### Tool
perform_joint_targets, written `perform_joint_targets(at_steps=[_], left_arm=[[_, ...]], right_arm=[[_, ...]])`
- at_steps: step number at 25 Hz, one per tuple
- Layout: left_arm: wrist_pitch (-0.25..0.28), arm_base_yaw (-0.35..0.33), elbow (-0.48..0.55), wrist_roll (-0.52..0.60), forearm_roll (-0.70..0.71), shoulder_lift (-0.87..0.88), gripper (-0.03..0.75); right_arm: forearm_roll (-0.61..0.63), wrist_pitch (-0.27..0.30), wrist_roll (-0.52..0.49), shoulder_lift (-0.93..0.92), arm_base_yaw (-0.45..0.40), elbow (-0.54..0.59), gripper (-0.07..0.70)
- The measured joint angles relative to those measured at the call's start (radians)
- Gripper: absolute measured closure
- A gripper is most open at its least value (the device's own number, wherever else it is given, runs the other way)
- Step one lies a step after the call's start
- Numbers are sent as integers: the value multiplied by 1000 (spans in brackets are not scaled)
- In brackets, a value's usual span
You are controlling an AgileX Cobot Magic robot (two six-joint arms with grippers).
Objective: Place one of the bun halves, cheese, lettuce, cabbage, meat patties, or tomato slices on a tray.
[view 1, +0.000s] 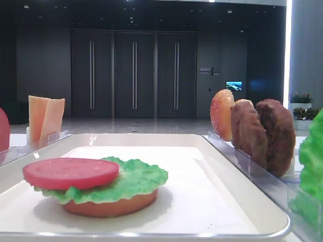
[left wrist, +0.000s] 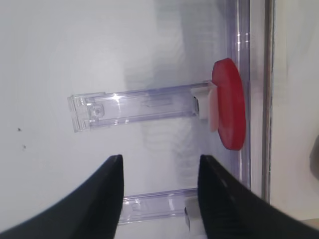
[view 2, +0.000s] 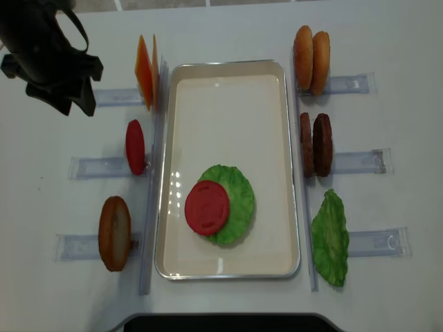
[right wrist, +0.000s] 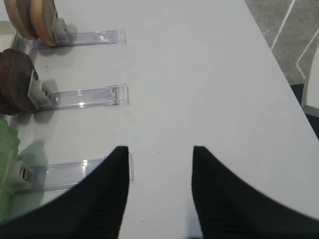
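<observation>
The white tray lies in the middle of the counter and serves as the landmark. On its near half sits a stack: a flat bun half at the bottom, a lettuce leaf on it, and 1 tomato slice on top, shifted toward the tray's left edge.

Left of the tray, clear holders carry upright pieces: 2 cheese slices by the far corner, 1 standing tomato slice by the middle, and 1 bun half by the near corner. Right of the tray stand 2 bun halves at the far end, 2 meat patties at the middle, and another lettuce leaf at the near end.

The left tool hovers over the counter well left of the tray, its fingers spread wide with nothing between them. The standing tomato slice lies ahead of it and toward the tray side, apart from the fingers; its holder rail runs just beyond the fingertips.

The right tool hangs over bare counter right of the tray, spread and empty. The patties, buns and lettuce in their holders lie off toward the tray side, none touching it.
</observation>
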Motion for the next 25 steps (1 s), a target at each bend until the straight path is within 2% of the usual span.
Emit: perform_joint_targets(at_steps=[3, 6, 14, 17, 25], left_arm=[[0, 0, 8, 5, -5, -15, 343], [0, 0, 62, 7, -5, -86, 345], [0, 0, 370, 7, 21, -450, 356], [-29, 0, 485, -9, 24, -593, 356], [-57, 0, 707, -18, 28, -906, 356]], right_arm=[[0, 0, 0, 0, 0, 0, 341], [0, 0, 0, 0, 0, 0, 341], [0, 0, 0, 0, 0, 0, 341], [0, 0, 0, 0, 0, 0, 341], [0, 0, 0, 0, 0, 0, 341]])
